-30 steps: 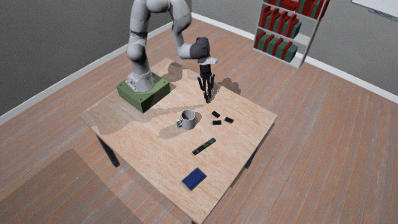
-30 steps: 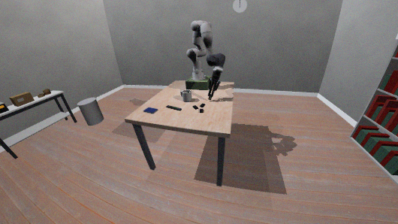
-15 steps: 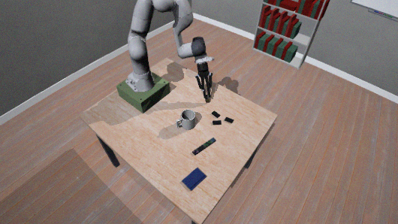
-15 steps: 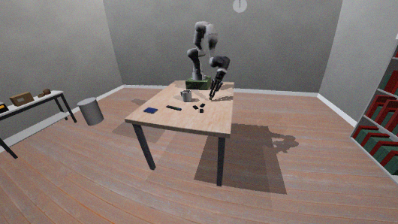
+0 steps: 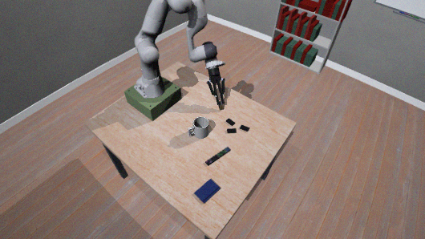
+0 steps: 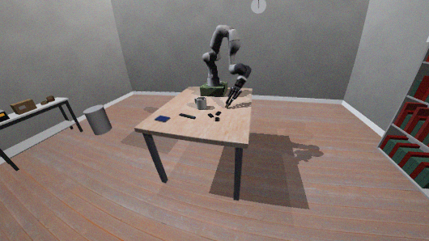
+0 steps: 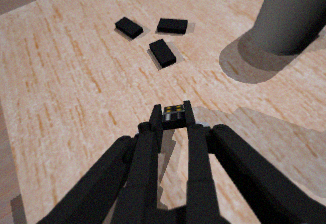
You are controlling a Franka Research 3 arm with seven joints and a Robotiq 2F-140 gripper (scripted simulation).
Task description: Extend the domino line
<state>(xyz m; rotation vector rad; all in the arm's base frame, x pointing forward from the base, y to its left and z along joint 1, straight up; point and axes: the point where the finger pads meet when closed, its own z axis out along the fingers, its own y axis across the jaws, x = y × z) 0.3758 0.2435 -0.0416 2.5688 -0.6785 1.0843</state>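
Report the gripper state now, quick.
Gripper: shut on a domino, held between the fingers, above the table.
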